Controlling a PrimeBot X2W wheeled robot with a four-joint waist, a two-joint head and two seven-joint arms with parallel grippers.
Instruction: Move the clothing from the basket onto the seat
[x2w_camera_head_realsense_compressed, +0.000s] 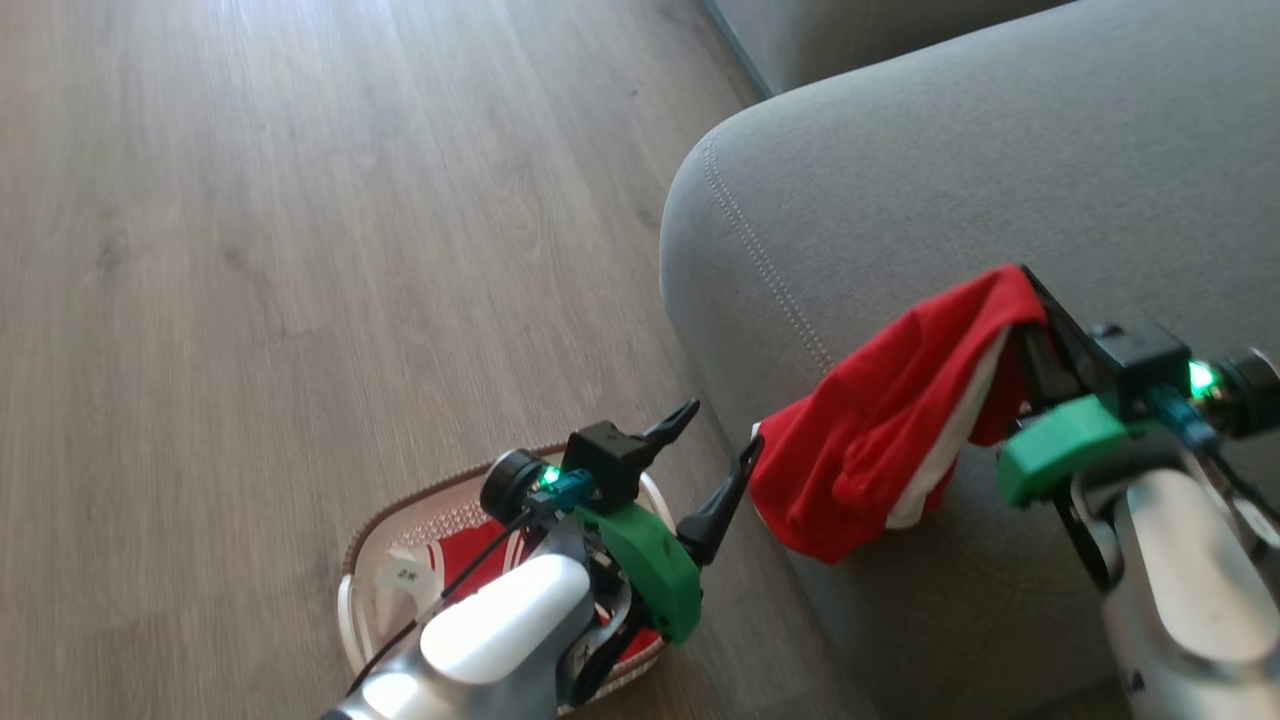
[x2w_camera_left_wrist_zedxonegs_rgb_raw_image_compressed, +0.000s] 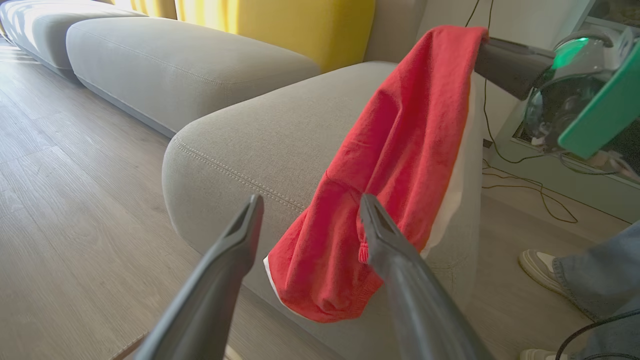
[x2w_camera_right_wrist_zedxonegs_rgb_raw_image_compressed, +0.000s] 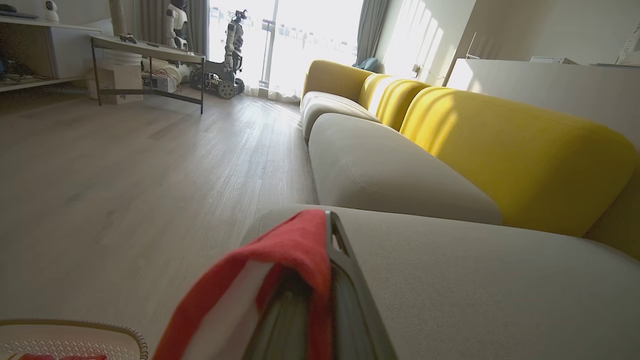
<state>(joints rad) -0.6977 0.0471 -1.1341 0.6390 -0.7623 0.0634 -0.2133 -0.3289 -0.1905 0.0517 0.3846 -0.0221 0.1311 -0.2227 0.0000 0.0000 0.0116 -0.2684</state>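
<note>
**Right arm.** It enters the head view from the lower right with a pale forearm. The right gripper (x2w_camera_head_realsense_compressed: 1035, 300) is raised over the front of the seat (x2w_camera_head_realsense_compressed: 1000, 170), fingers pointing up and to the left.
- Jaws: fully closed, pinching the top fold of a red garment (x2w_camera_head_realsense_compressed: 880, 420).
- The garment hangs from the fingers and drapes down past the seat's rounded, stitched edge. A white panel shows along its underside.
- Its lower end hangs free in front of the seat's corner. Whether the cloth rests against the cushion cannot be told.

**Left arm.** It is positioned above the basket (x2w_camera_head_realsense_compressed: 400, 512), fingers aimed toward the garment's lower hem.
- The left gripper (x2w_camera_head_realsense_compressed: 720, 428) has its jaws spread wide, with nothing between them.
- One fingertip is just beside the hem.

**Basket.** It is white with a brown woven-look rim and stands on the wood floor (x2w_camera_head_realsense_compressed: 250, 250) near the seat's corner, partly hidden by the left arm.
- Contents: red clothing (x2w_camera_head_realsense_compressed: 470, 560) with white stripe trim and a white tag.

**Other.** A person's shoe (x2w_camera_left_wrist_zedxonegs_rgb_raw_image_compressed: 537, 267) and a denim leg (x2w_camera_left_wrist_zedxonegs_rgb_raw_image_compressed: 600, 275) are beyond the seat.
</note>
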